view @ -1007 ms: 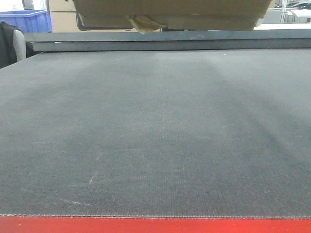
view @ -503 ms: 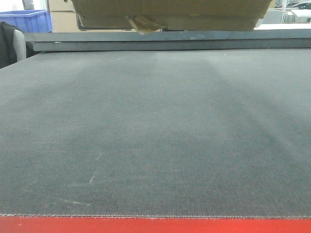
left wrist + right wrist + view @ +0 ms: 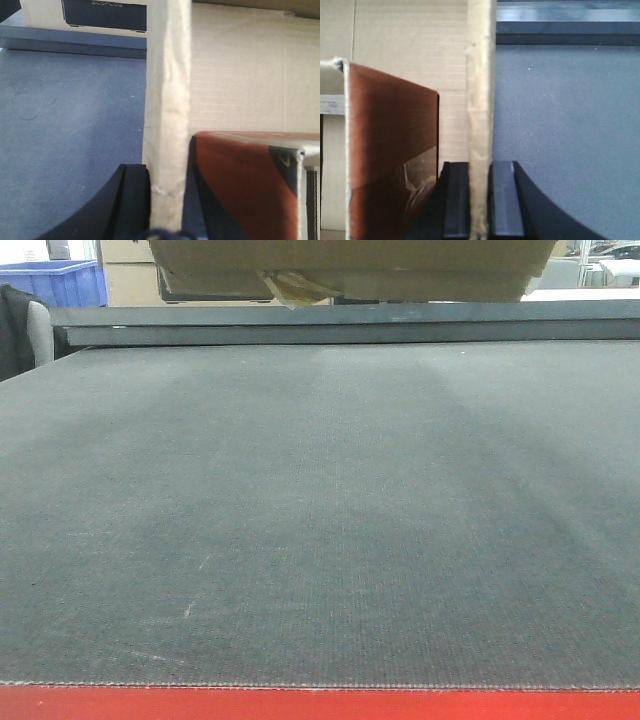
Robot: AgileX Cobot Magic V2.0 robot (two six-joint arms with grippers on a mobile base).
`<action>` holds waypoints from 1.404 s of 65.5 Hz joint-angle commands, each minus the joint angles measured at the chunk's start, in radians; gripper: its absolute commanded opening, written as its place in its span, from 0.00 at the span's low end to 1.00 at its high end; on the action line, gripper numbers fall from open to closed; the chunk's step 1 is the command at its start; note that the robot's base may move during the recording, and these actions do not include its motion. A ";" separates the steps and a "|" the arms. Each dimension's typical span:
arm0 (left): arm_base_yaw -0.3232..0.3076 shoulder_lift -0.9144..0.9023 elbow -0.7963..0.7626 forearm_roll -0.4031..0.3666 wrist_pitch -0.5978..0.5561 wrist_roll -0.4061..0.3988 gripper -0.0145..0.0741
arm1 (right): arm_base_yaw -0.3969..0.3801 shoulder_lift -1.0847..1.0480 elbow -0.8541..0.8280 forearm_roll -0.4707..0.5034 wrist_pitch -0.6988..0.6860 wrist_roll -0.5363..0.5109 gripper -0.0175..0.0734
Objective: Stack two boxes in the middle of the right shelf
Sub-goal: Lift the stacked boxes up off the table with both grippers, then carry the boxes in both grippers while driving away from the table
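A wide brown cardboard box (image 3: 350, 265) hangs at the top of the front view above the mat, with a crumpled tape scrap (image 3: 290, 290) at its lower edge. My left gripper (image 3: 167, 175) is shut on the box's upright pale wall edge (image 3: 167, 100). My right gripper (image 3: 480, 167) is shut on the opposite wall edge (image 3: 481, 75). Both wrist views show corrugated card (image 3: 240, 75) and a red-brown panel (image 3: 390, 140) inside the box. A second box is in view; the steel shelf is out of view.
A dark grey mat (image 3: 320, 520) with a red front edge fills the front view, with a raised dark ledge (image 3: 350, 325) at its back. A blue bin (image 3: 60, 282) stands at the back left. A printed carton (image 3: 100, 15) stands behind the mat.
The held box has barely moved; its lower right edge sits a touch higher than a second ago. Both grippers keep their hold.
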 commanded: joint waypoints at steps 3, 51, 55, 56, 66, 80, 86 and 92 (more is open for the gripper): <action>0.006 -0.013 -0.017 0.017 -0.057 -0.012 0.04 | -0.007 -0.020 -0.005 -0.010 -0.061 -0.001 0.01; 0.006 -0.013 -0.017 0.017 -0.057 -0.012 0.04 | -0.007 -0.020 -0.005 -0.010 -0.061 -0.001 0.01; 0.006 -0.013 -0.017 0.017 -0.057 -0.012 0.04 | -0.007 -0.020 -0.005 -0.010 -0.061 -0.001 0.01; 0.006 -0.013 -0.017 0.017 -0.057 -0.012 0.04 | -0.007 -0.020 -0.005 -0.010 -0.061 -0.001 0.01; 0.006 -0.013 -0.017 0.017 -0.057 -0.012 0.04 | -0.007 -0.020 -0.005 -0.010 -0.061 -0.001 0.01; 0.006 -0.013 -0.017 0.017 -0.057 -0.012 0.04 | -0.007 -0.020 -0.005 -0.010 -0.063 -0.001 0.01; 0.006 -0.013 -0.017 0.017 -0.057 -0.012 0.04 | -0.007 -0.020 -0.005 -0.010 -0.063 -0.001 0.01; 0.006 -0.013 -0.017 0.017 -0.057 -0.012 0.04 | -0.007 -0.020 -0.005 -0.010 -0.063 -0.001 0.01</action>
